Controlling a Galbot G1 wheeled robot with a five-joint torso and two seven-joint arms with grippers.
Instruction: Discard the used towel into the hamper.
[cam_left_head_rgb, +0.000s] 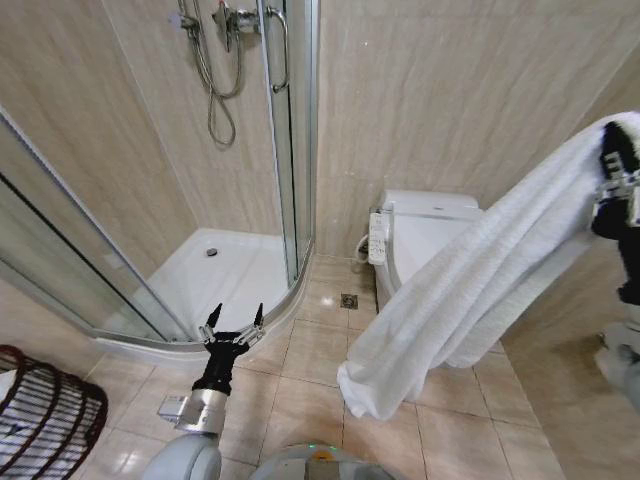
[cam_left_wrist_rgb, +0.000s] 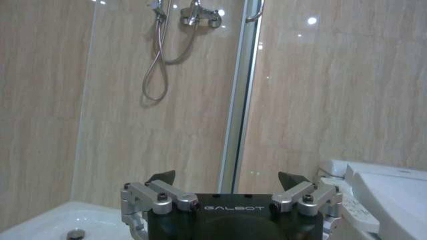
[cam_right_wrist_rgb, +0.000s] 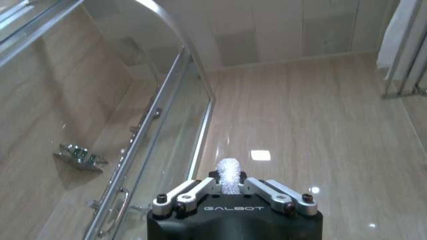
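While you look through the head view, your right gripper (cam_left_head_rgb: 618, 185) sits high at the right edge, near the tiled wall, with the white towel (cam_left_head_rgb: 470, 290) draped from it; the cloth runs down and to the left, passes in front of the toilet (cam_left_head_rgb: 425, 225), and its lower end hangs just above the floor tiles (cam_left_head_rgb: 310, 350). You cannot read that gripper's fingers here, since the picture's edge cuts them off. Your left gripper (cam_left_head_rgb: 234, 322) is low in the centre-left, pointing at the curved shower tray (cam_left_head_rgb: 225, 270), fingers spread wide and holding nothing. The hamper (cam_left_head_rgb: 45, 420) stands on the floor at the bottom left corner, well apart from the towel and to the left of your left arm; its dark ribbed side is see-through. In the left wrist view, the left gripper (cam_left_wrist_rgb: 227, 182) faces the tiled wall, both fingertips (cam_left_wrist_rgb: 162, 177) well apart with empty space between them; the shower hose (cam_left_wrist_rgb: 159, 60) hangs on the wall ahead, the glass door frame (cam_left_wrist_rgb: 238, 100) runs upright beside it, and the toilet (cam_left_wrist_rgb: 387, 195) shows at one edge. In the right wrist view, the right gripper (cam_right_wrist_rgb: 230, 184) has its fingers drawn together on a tuft of the towel (cam_right_wrist_rgb: 229, 172), pinched between them, with the glass shower enclosure (cam_right_wrist_rgb: 160, 115) and pale wall beyond.
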